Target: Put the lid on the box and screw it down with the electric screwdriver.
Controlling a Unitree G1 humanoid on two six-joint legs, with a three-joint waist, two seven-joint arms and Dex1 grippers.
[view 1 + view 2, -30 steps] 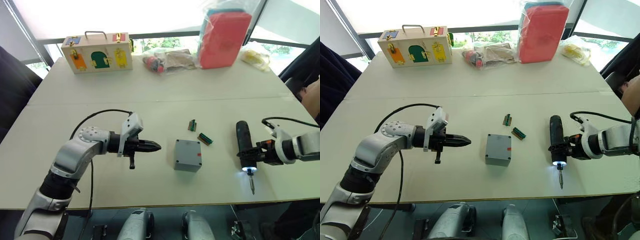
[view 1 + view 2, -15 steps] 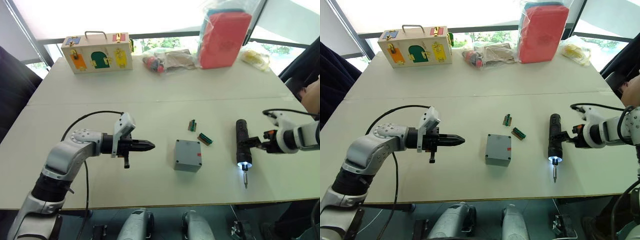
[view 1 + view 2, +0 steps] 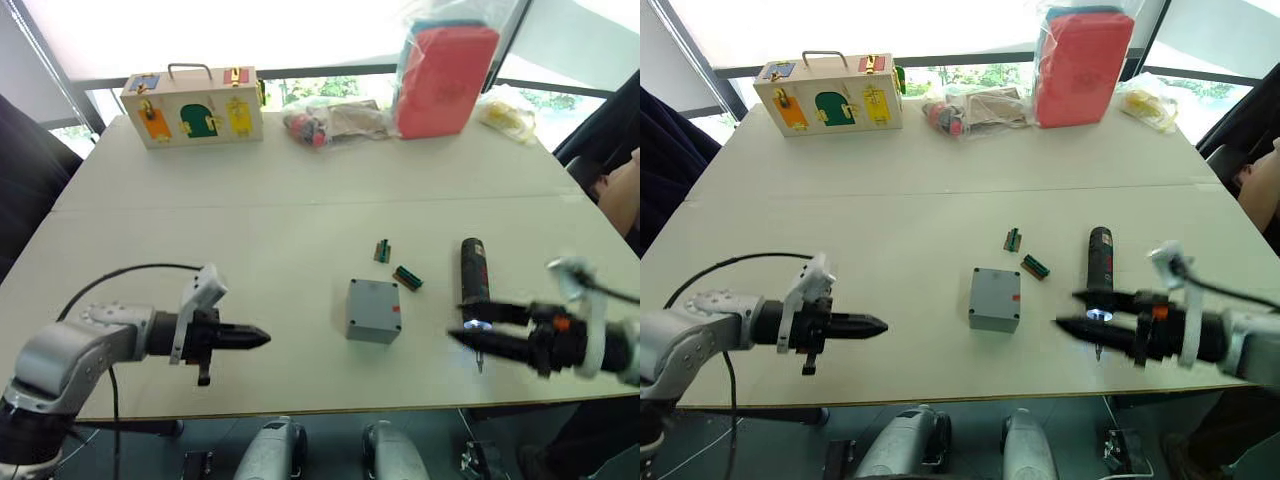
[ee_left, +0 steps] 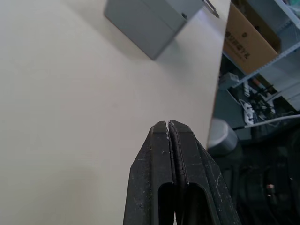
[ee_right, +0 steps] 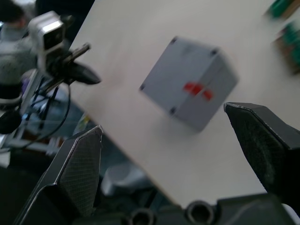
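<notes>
Near the table's middle in the left eye view, the grey box (image 3: 374, 311) sits with its lid (image 3: 376, 304) already on top, corner screw holes showing; whether the screws are driven cannot be told, though by the look of things the task is at or near its end. Just right of it the electric screwdriver (image 3: 472, 280) lies flat on the table (image 3: 300, 200), tip light on, free of any grip. The right gripper (image 3: 472, 333) hovers over the tool's near end, while the left gripper (image 3: 262, 338) hangs well left of the box, touching nothing. From the right eye view, two small green connector pieces (image 3: 1037, 266) lie just beyond the box, and a wooden box with coloured doors (image 3: 830, 95) stands at the far edge. By the left wrist view, that pincer's fingers (image 4: 161, 154) are pressed together, empty. On the right wrist view, the fingers (image 5: 79, 161) are spread wide and hold nothing, the box with its red mark between them in the distance.
</notes>
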